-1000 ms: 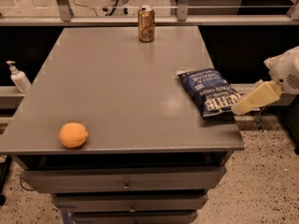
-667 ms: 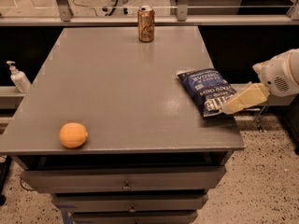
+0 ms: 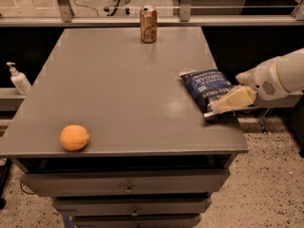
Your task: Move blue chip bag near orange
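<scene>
The blue chip bag (image 3: 207, 89) lies flat near the right edge of the grey table (image 3: 123, 84), navy with white lettering. The orange (image 3: 74, 137) sits near the table's front left corner, far from the bag. My gripper (image 3: 228, 102) comes in from the right on a white arm (image 3: 280, 75). Its cream-coloured fingers (image 3: 236, 99) lie over the bag's near right corner, touching or just above it.
A gold-brown drink can (image 3: 148, 24) stands upright at the back middle of the table. A soap dispenser bottle (image 3: 18, 79) stands on a ledge to the left. Drawers (image 3: 128, 186) sit under the tabletop. A rail runs behind the table.
My arm and gripper have moved left, from beside the table's right edge onto the bag's near right corner. The bag, orange and can have not moved.
</scene>
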`<state>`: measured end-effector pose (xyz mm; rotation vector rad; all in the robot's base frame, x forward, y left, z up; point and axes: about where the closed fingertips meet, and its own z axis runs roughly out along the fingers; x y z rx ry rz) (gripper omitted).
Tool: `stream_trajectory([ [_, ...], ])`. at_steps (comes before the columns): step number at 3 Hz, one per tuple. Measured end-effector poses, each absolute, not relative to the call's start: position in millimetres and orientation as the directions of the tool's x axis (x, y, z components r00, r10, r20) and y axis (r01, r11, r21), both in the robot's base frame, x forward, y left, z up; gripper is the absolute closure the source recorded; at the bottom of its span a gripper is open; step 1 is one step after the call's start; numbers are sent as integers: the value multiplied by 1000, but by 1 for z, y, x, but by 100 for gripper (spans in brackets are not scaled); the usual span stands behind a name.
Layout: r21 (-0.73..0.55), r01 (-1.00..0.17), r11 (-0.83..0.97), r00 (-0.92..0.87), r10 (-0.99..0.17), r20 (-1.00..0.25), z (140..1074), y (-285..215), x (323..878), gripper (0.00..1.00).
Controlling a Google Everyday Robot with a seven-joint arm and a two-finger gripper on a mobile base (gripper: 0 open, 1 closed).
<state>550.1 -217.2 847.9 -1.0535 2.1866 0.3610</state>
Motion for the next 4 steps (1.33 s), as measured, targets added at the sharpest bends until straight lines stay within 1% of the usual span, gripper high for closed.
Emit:
stream_trajectory([
  [3,15,-793,609,-433,-546,-718,843,-200,556,87],
  [4,1,-819,574,-377,-537,-755,859,-180,574,100],
])
